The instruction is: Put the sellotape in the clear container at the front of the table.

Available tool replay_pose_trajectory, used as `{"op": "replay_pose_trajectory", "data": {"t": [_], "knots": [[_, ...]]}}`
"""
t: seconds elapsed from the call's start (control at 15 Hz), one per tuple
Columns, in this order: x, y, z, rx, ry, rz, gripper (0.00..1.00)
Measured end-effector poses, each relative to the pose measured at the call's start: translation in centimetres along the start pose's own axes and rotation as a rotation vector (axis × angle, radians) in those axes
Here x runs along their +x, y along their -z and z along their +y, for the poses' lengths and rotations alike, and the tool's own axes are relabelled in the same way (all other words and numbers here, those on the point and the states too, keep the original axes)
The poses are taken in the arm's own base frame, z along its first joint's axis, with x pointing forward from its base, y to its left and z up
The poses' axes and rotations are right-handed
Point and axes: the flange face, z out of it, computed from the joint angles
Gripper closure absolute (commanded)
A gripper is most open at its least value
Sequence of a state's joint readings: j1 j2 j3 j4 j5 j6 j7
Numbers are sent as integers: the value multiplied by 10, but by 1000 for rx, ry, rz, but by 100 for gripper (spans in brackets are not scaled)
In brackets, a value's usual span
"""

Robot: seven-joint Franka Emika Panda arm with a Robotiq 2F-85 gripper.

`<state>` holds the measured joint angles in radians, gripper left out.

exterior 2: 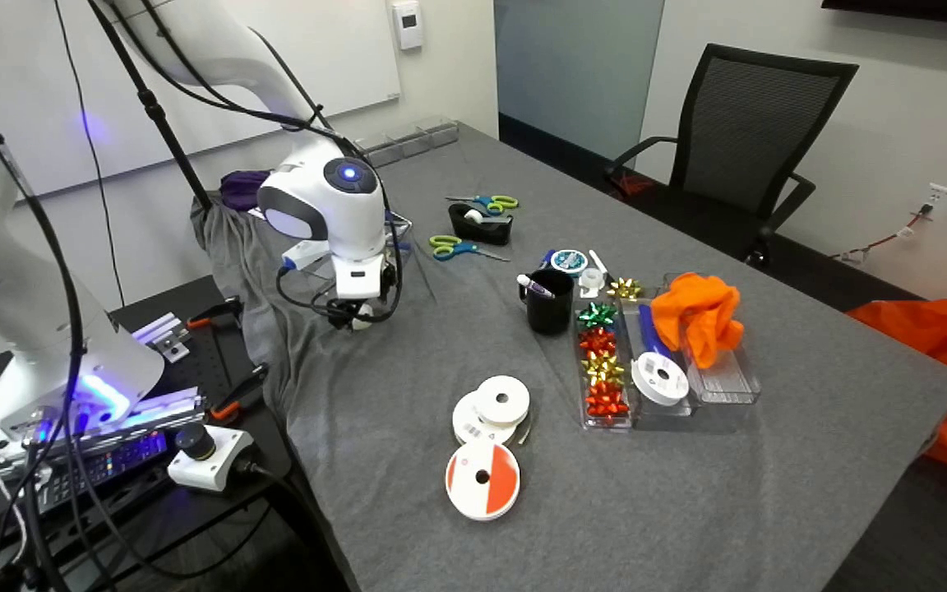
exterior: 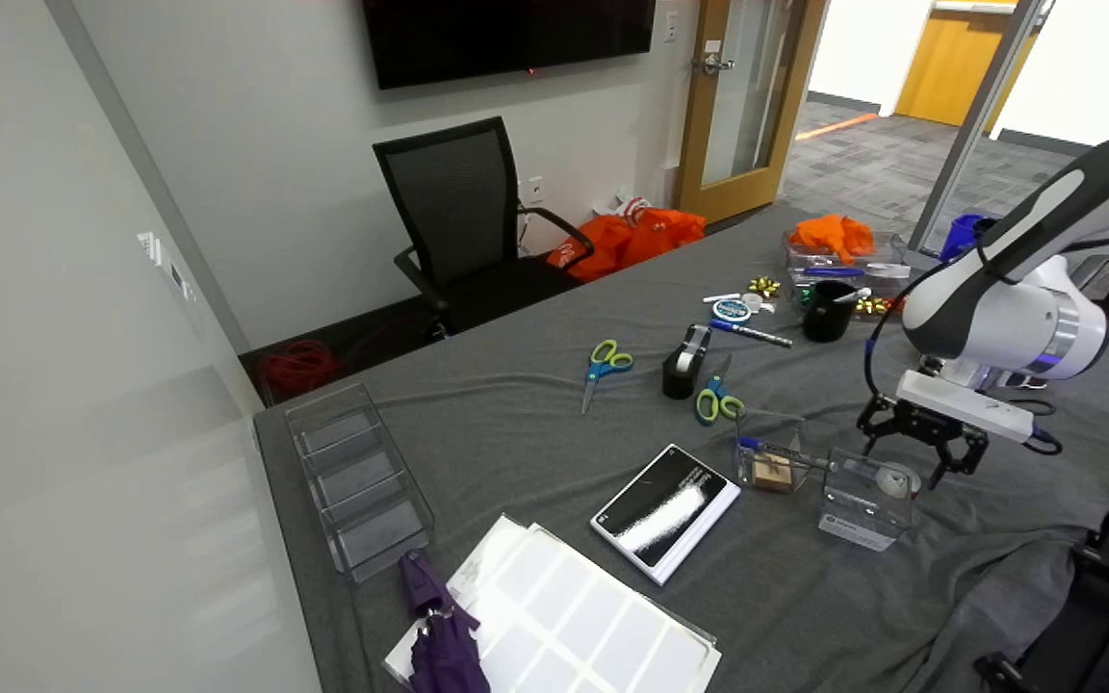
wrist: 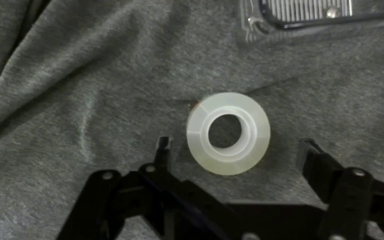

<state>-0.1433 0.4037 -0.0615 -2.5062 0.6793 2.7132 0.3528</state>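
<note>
The sellotape (wrist: 228, 165), a pale translucent roll, lies flat on the grey cloth. My gripper (wrist: 235, 142) is open above it, with one finger on either side and a gap to the roll on both. In an exterior view the roll (exterior: 901, 476) shows partly through a small clear box (exterior: 863, 505) with a white label. Beside that box is a similar clear box (exterior: 771, 431) holding pens and a wooden block. Which of them is the clear container I cannot tell. A clear box corner (wrist: 312, 24) enters the wrist view at top right.
Past the boxes are a white-edged notebook (exterior: 665, 510), green-handled scissors (exterior: 715, 393) and a black tape dispenser (exterior: 682, 377). A black mug (exterior 2: 550, 308) stands near clear trays with bows. Several ribbon spools (exterior 2: 482, 493) lie on the cloth, which has folds near the gripper.
</note>
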Motion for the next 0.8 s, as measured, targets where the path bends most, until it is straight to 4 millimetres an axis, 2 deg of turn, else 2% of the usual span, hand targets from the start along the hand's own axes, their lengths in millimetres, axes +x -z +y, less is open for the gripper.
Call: {"op": "replay_pose_trajectory", "data": {"t": [0.27,0.33,0.47,0.67,0.8], "knots": [[2,-3,-2,-2,-2,-1,63],[3,-4,-2,-3,-2,-2,68],[3,-3,-3,-2,1,-1,69],[4,0,-3,3,8,2,96],[6,1,-2,4,19,0,100]]}}
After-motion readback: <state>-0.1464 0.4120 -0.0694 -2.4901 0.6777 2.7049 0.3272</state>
